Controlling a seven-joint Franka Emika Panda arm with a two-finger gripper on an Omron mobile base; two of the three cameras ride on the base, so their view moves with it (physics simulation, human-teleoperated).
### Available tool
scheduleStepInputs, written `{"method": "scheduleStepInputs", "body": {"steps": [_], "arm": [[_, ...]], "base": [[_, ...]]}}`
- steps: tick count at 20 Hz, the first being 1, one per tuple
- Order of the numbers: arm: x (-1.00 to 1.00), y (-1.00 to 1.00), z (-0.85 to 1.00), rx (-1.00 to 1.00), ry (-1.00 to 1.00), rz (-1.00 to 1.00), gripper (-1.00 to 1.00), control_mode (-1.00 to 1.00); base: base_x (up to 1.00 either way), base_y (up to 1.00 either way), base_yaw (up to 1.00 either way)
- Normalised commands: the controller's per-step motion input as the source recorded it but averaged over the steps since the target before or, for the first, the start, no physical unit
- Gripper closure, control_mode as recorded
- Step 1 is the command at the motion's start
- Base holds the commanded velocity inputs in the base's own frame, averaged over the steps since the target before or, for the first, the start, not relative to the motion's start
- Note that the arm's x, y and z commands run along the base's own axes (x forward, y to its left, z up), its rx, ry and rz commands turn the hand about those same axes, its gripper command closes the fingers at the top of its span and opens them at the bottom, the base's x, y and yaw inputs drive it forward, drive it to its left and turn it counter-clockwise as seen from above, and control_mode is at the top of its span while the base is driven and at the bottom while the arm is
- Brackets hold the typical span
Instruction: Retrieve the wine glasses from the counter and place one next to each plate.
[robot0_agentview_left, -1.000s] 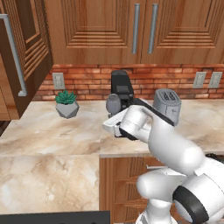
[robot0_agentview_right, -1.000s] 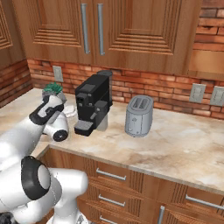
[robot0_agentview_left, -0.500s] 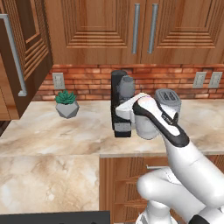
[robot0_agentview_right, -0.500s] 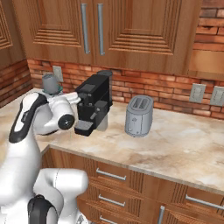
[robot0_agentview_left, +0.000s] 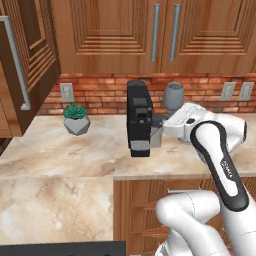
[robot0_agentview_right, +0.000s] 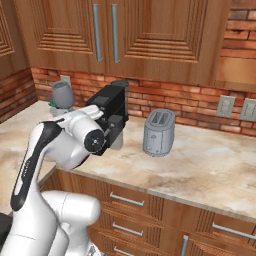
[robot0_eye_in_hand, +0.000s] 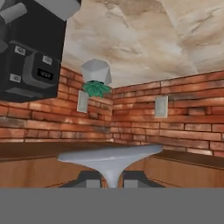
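A: What do the jaws hold?

B: The gripper (robot0_eye_in_hand: 107, 178) is closed on the thin stem of a wine glass (robot0_agentview_left: 173, 96). In the hand view the round foot spreads just above the two fingertips (robot0_eye_in_hand: 89, 177).

A: How does the glass lie?

B: Its long axis looks upright. In the left base view its bowl stands at upper centre, beside the black coffee machine (robot0_agentview_left: 139, 118), well above the counter (robot0_agentview_left: 60, 150). I judge it must travel away to a plate.
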Motion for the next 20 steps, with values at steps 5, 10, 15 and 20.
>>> {"method": "scheduleStepInputs", "body": {"steps": [5, 10, 15, 20], "arm": [[-0.91, -0.26, 0.14, 0.00, -0.03, 0.10, 1.00, -1.00], [-0.28, -0.29, 0.41, 0.01, -0.12, 0.02, 1.00, -1.00], [-0.54, -0.29, 0.17, 0.10, -0.05, 0.00, 1.00, -1.00], [-0.94, 0.00, 0.14, 0.04, -0.14, 0.00, 1.00, -1.00]], "base": [[0.00, 0.00, 0.00], [0.00, 0.00, 0.00], [0.00, 0.00, 0.00], [0.00, 0.00, 0.00]]}}
